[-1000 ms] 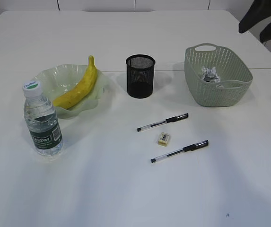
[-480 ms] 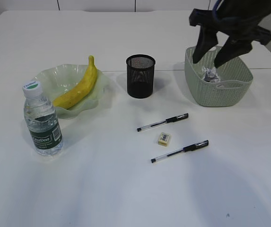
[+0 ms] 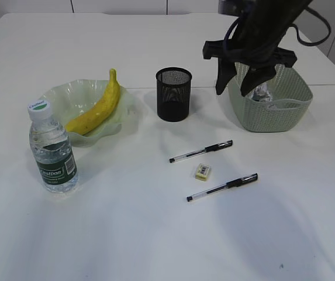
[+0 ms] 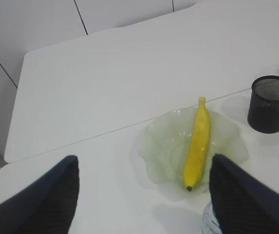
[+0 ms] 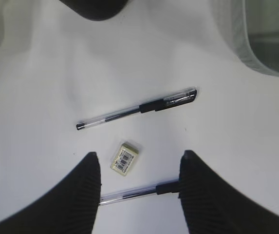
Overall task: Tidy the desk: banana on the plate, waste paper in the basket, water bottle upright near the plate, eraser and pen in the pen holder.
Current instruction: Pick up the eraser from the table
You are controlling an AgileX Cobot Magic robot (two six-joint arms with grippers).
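The banana (image 3: 97,108) lies on the pale green plate (image 3: 62,93). The water bottle (image 3: 51,149) stands upright in front of the plate. Crumpled waste paper (image 3: 259,92) is in the green basket (image 3: 272,117). Two pens (image 3: 201,151) (image 3: 221,187) and the small eraser (image 3: 202,171) lie on the table in front of the black mesh pen holder (image 3: 173,93). My right gripper (image 3: 232,89) is open and empty, in the air at the basket's left rim. In the right wrist view its jaws (image 5: 139,154) frame the eraser (image 5: 125,158) and both pens (image 5: 137,109) (image 5: 129,195). My left gripper (image 4: 144,158) is open and empty, high up, short of the plate (image 4: 161,146) and banana (image 4: 197,141) and facing them.
The white table (image 3: 126,234) has a seam running along its back, behind the plate and pen holder. The pen holder also shows in the left wrist view (image 4: 270,103). The basket's corner is in the right wrist view (image 5: 256,39).
My right arm has come in from the upper right and moved left and down, from over the basket to its left rim. The objects have not moved.
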